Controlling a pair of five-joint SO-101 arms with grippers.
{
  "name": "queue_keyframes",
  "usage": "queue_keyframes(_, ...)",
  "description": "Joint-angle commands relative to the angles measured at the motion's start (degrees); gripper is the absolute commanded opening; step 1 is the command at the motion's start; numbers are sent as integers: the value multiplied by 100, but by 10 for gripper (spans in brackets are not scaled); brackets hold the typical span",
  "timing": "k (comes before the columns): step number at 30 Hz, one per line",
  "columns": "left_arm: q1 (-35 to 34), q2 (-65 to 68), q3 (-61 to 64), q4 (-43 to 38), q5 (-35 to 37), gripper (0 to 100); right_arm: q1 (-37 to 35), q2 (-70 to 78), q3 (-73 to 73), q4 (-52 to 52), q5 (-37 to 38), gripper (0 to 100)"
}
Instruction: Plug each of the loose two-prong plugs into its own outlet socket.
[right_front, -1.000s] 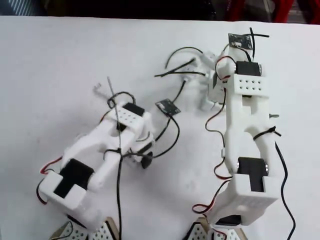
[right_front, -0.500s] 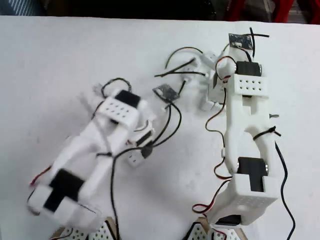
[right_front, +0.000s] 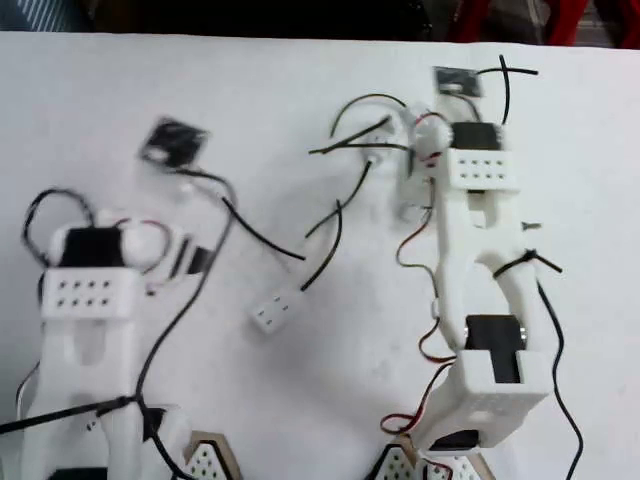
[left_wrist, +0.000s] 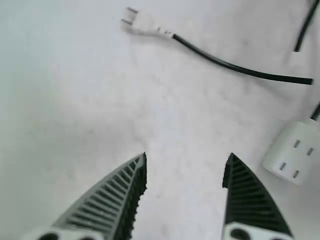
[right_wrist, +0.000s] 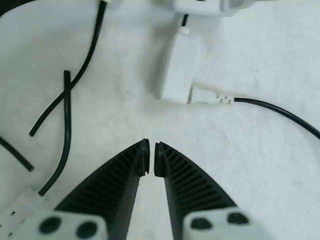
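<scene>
A loose white two-prong plug (left_wrist: 136, 23) lies on the white table, its black cord (left_wrist: 240, 70) trailing away; the same cord (right_front: 262, 238) shows in the high view. A white outlet socket (left_wrist: 295, 152) sits beside my left gripper (left_wrist: 185, 165), which is open and holds nothing; this socket (right_front: 275, 310) lies mid-table. My right gripper (right_wrist: 151, 157) is shut and empty, just short of a second white socket (right_wrist: 177, 70) with a plug (right_wrist: 210, 93) seated in its end.
Loose black cord ends (right_wrist: 65, 125) lie beside the right gripper. Another white block (right_wrist: 200, 6) sits past the socket. The right arm (right_front: 478, 170) stands over the cluster of cords (right_front: 360, 140). The table's far edge (right_front: 300, 36) meets a dark background.
The left arm has swung from the table's middle back to the near left, leaving the white socket uncovered on the table. The right arm shifted slightly.
</scene>
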Motion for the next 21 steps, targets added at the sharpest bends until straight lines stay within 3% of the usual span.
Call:
queue_keyframes(1,-892,-488,774,-774,26,252,-629,-400,-97,145,44,21)
queue_keyframes(6,-1604,-505,1662,-1591,18,252,-1604,-268,-70,127,0,20)
queue_keyframes(11,-1868,-505,2541,-2453,9,252,-2466,101,-105,-66,-141,20)
queue_keyframes(17,-1877,-514,3191,-3200,9,252,-3240,593,-114,-391,-2215,24)
queue_keyframes(21,-1877,-505,3200,-3209,9,252,-3547,927,-114,-998,-2813,25)
